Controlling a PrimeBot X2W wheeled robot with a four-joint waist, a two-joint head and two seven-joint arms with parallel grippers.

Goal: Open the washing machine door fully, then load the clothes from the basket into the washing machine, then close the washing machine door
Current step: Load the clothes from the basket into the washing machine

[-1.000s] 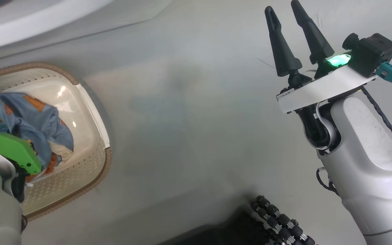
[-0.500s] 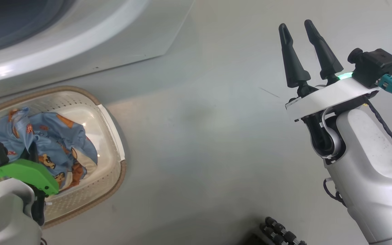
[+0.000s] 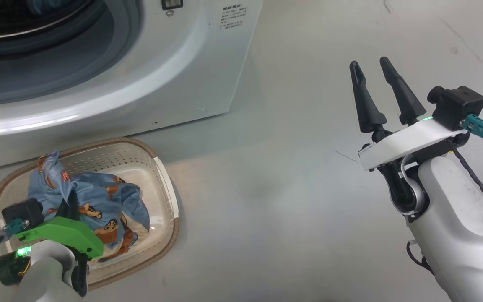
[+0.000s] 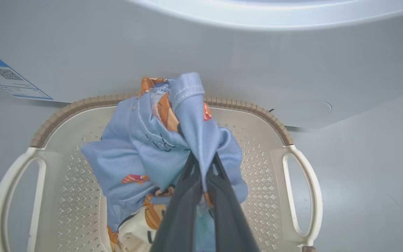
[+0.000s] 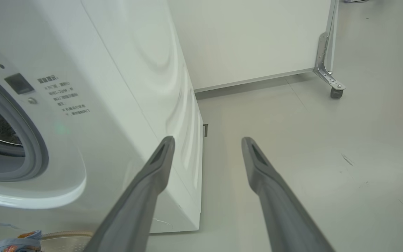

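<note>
— What do we have in our left gripper (image 4: 201, 159)?
— Its fingers are pinched tight on the clothes (image 4: 142, 154). The blue bunch stands up in a long fold that points past the fingertips, toward the washing machine (image 4: 201, 45).
— And the basket (image 4: 254, 108)?
— Right under the gripper, its long side lying across the fingers, one handle on each side.
— Our right gripper (image 3: 369, 63)?
— Spread wide, holding nothing, above the floor (image 3: 266, 188), with the washing machine to its left.
</note>
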